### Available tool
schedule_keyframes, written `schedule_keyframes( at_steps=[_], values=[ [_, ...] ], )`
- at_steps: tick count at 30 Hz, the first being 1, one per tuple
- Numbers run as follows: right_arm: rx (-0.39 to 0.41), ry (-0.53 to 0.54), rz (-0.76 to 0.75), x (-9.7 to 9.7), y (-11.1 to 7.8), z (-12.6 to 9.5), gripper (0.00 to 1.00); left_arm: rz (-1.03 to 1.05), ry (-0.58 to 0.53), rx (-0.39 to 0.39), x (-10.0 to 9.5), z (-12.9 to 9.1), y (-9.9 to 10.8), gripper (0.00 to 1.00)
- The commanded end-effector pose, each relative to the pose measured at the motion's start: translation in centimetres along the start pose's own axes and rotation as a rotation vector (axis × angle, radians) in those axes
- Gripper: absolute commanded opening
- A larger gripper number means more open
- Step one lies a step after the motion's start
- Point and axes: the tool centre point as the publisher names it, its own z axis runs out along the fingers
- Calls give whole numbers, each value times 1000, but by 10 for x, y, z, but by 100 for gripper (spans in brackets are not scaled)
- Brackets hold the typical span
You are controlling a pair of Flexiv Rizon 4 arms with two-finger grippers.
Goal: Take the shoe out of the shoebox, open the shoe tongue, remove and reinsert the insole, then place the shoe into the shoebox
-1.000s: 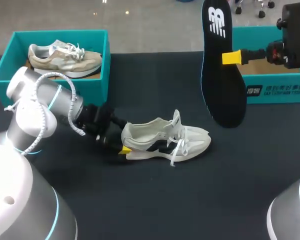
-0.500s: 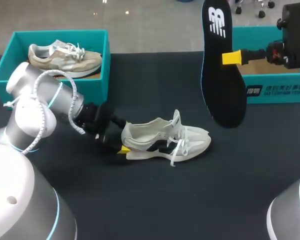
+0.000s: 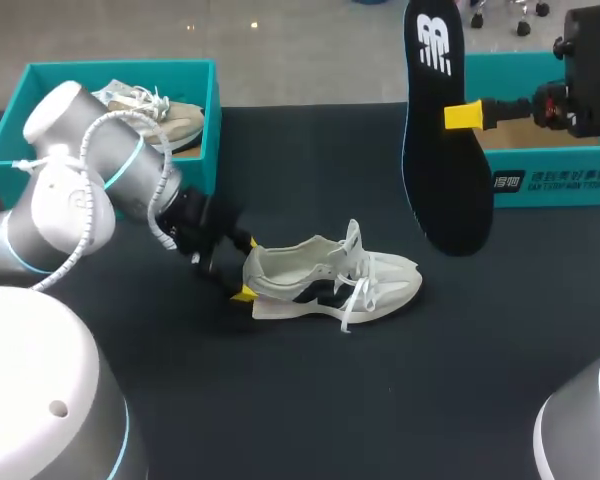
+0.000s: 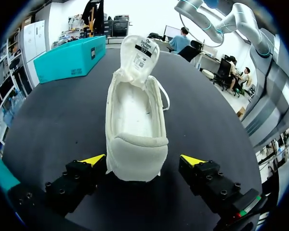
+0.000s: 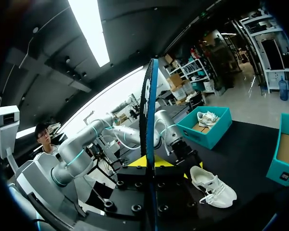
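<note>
Black matte counter spreads under both arms. Near its middle a white low-top sneaker with a black side panel stands on its sole, toe toward the right arm's side. Its laces hang loose and its tongue is pulled up, so the left wrist view looks straight into the bare inside.

The left tool sits low at the heel, spread wide with a yellow-tipped finger on each side. One tip is just beside the heel and the other stands apart from it.

The right tool is raised over the far right part of the counter, clamped on a black foam insole with a white logo. The insole hangs on end, logo end up, beyond the sneaker's toe.

A teal open cardboard shoebox at the far left holds a beige sneaker, partly hidden by the left arm. A second teal box stands at the far right.
</note>
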Motion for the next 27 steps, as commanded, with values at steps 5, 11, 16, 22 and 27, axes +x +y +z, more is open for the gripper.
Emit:
schedule_keyframes(
  at_steps=[5,11,16,22,27],
  values=[
    [3,-2,2,-1,1,2,0,-17,37,-231,0,-21,-10,100],
    [3,-2,2,-1,1,2,0,-14,54,-388,4,-31,-18,100],
    [3,-2,2,-1,1,2,0,-11,58,-497,6,-34,-24,100],
    [3,-2,2,-1,1,2,0,-22,23,-610,10,-34,-35,100],
    [3,-2,2,-1,1,2,0,-23,-6,-655,13,-33,-43,100]
  ],
)
